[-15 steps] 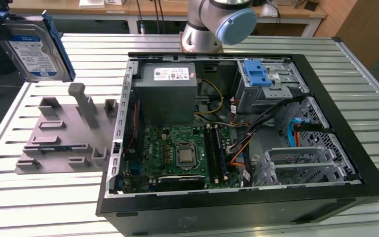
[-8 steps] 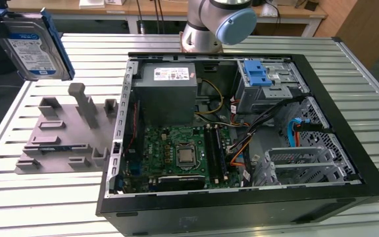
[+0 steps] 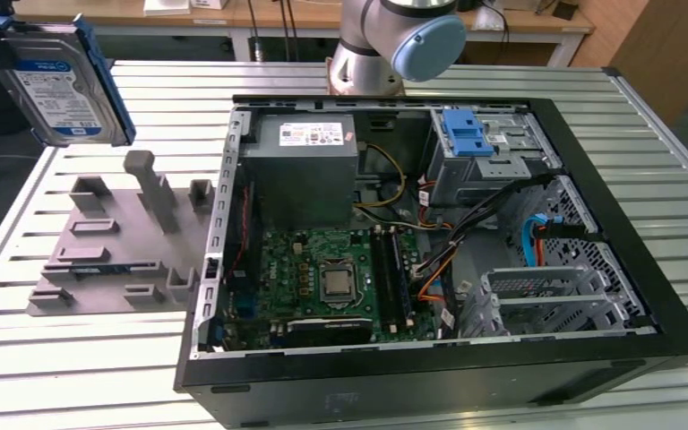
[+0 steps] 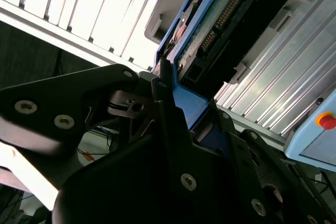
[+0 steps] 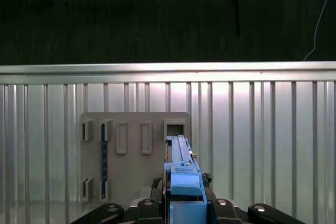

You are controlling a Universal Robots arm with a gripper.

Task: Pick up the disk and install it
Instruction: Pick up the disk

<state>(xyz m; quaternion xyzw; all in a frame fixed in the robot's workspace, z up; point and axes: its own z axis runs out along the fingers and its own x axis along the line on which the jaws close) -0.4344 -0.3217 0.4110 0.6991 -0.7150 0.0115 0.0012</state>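
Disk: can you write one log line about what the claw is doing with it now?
claw: shut on disk | disk: in the air, clear of grey holder | computer case: open, disk not yet inside

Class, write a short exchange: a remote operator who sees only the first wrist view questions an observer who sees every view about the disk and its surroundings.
Operator: Is the disk off the grey board?
Observer: Yes; in the exterior view the disk hangs in the air, clear of the grey board.
Operator: What else is on the table?
Observer: An open computer case lies on it, to the exterior view's right of the board.
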